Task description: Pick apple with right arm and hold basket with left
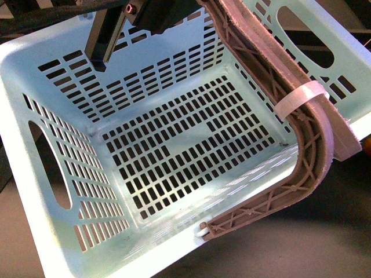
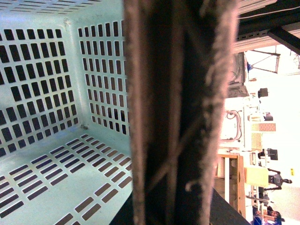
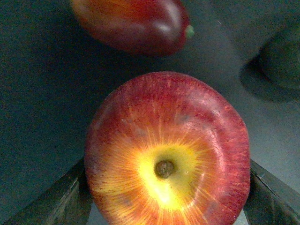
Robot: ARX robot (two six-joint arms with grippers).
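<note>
The apple (image 3: 166, 154) sat squarely between the two dark fingers (image 3: 51, 199) of the right hand (image 3: 166, 192), its yellow stem hollow turned straight up at the wrist camera. Its core axis ran along the hand's line of reach. The fingers stood about an apple's breadth apart and appeared to press on both red flanks, so the fruit looked gripped. Whether it had left the dark worktop (image 3: 37, 93) could not be told. Just beyond it lay a dark purple-red fruit (image 3: 133, 23), close by but apart from the apple.

The pale blue basket (image 1: 14, 81) hung tilted in front of the robot, with nothing inside it. The left hand (image 1: 316, 136) was clamped on one side wall, one brown lattice finger (image 1: 272, 75) lying along the inside of that wall. No view showed apple and basket together, so the path between them had to be judged, not seen. The likely next move was a lift straight up, clear of the neighbouring fruit.
</note>
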